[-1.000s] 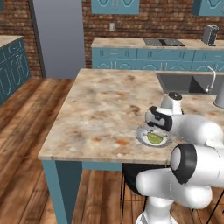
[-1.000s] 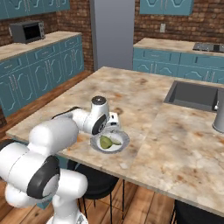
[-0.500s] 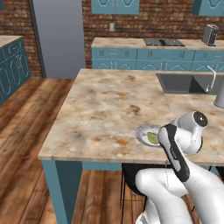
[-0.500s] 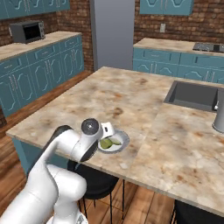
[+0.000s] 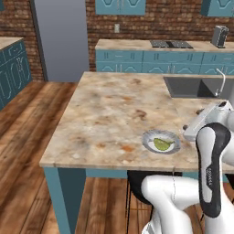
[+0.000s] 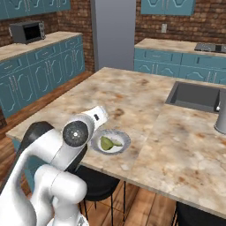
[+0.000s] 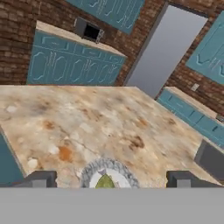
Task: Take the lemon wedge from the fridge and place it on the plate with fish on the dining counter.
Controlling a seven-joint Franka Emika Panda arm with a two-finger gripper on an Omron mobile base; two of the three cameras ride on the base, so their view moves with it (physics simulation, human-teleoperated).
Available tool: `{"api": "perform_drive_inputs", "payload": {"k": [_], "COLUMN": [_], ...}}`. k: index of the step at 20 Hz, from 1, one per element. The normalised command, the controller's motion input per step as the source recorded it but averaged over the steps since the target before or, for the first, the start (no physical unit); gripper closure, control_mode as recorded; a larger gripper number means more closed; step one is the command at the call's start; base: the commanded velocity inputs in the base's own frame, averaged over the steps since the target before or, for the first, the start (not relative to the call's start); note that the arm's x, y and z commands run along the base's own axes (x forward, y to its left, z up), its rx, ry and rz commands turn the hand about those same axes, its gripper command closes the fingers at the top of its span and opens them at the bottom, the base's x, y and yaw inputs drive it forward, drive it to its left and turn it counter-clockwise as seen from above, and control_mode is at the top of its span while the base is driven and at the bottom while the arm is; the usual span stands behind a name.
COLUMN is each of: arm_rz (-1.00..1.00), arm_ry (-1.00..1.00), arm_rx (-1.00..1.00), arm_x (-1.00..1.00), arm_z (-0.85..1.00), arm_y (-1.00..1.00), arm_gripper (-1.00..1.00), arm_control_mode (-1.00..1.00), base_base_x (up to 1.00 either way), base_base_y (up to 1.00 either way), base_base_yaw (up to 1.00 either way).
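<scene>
Round white plate point(image 5: 161, 141) with greyer rim, low centre-right on mottled beige stone counter point(image 5: 114, 114), carries yellow-green lemon wedge point(image 5: 160, 144); claw point(image 7: 111, 179) spread wide, holding nothing.

Bright, even rendered light, faint shadows, no glare, slightly soft detail.
</scene>
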Motion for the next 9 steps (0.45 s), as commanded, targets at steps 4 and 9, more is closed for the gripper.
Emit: {"api": "perform_drive_inputs", "payload": {"k": [4,9], "arm_rz": [0.02,0.06], "arm_ry": [-0.56,0.23], "arm_rx": [-0.12,-0.21], "arm_x": [-0.57,0.29], "arm_z": [0.7,0.59], "arm_y": [0.53,0.89], "arm_gripper": [-1.0,-1.0], "arm_control_mode": [-1.0,-1.0], "base_base_x": [0.0,0.0], "base_base_y": [0.0,0.0], "base_base_yaw": [0.0,0.0]}}
